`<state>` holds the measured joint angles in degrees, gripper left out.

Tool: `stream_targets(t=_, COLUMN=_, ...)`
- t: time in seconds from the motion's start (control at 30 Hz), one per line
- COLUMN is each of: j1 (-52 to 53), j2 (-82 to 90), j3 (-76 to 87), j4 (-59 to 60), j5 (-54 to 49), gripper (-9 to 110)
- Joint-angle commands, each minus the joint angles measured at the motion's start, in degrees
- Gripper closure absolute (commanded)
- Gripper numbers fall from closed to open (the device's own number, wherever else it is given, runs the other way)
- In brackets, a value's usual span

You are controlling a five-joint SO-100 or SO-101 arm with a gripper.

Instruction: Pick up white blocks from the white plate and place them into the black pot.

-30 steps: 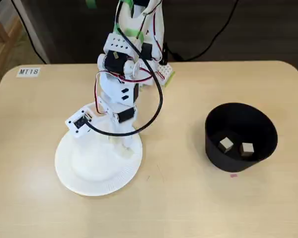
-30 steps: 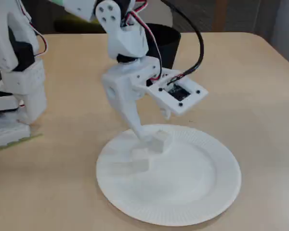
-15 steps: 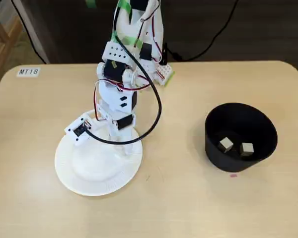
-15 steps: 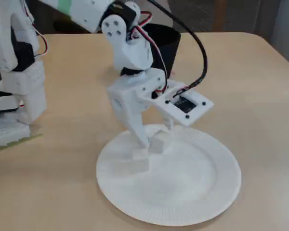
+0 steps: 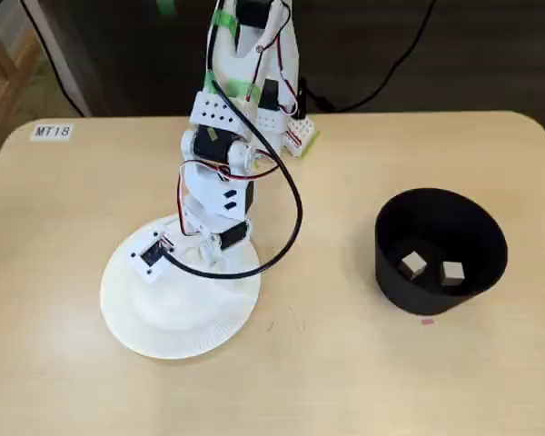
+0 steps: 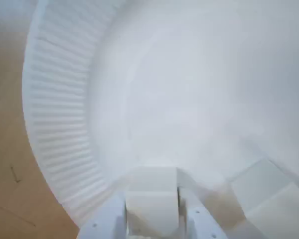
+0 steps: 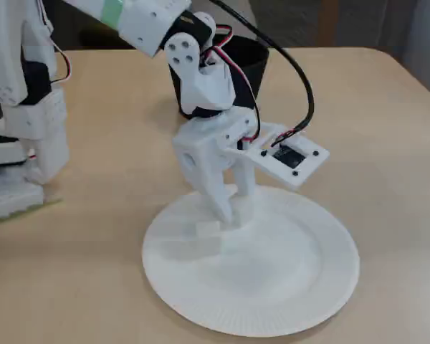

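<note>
The white plate (image 5: 136, 331) lies left of centre on the table, and my gripper (image 5: 211, 261) stands over its far right part. In the wrist view the gripper (image 6: 152, 206) is shut on a white block (image 6: 152, 191) resting on the plate (image 6: 60, 124). A second block (image 6: 263, 183) lies just to its right. From the other fixed view, the fingers (image 7: 222, 204) clamp one block (image 7: 241, 208), while one more block lies beside it on the plate (image 7: 272, 322). The black pot (image 5: 391, 283) at the right holds two blocks (image 5: 413, 264) (image 5: 451, 272).
The arm's base (image 5: 286, 136) stands at the table's far edge behind the plate. A black cable (image 5: 286, 232) loops from the arm toward the wrist camera (image 5: 151, 255). A label tag (image 5: 52, 132) lies at the far left corner. Bare table separates plate and pot.
The gripper has come down onto the plate and its jaws have closed around the block nearest the pot. The other block there has not moved.
</note>
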<state>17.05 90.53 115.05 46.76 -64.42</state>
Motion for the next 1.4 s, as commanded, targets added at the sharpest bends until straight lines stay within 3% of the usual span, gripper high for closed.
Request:
stream_targets(t=0.0, j1=-0.2, j2=0.1, j3=-2.9, j4=-0.7, j5=0.2, gripper=95)
stream_targets(t=0.2, j1=-0.3, j2=0.0, j3=-3.5, j4=-0.8, j5=0.5, gripper=104)
stream_targets(t=0.4, j1=-1.8, j2=2.0, j3=-5.5, j4=-2.0, j5=5.5, gripper=104)
stream_targets(t=0.7, j1=-9.5, j2=20.7, j3=-5.9, j4=-14.5, j5=38.3, gripper=104)
stream_targets(t=0.87, j1=-16.1, j2=24.6, j3=-12.7, j4=-4.6, j5=53.3, gripper=104)
stream_targets(t=1.2, j1=-42.5, j2=28.1, j3=-17.6, j4=11.8, j5=68.5, gripper=104)
stream_targets(t=1.37, j1=-51.9, j2=24.9, j3=-15.4, j4=12.2, j5=71.5, gripper=104)
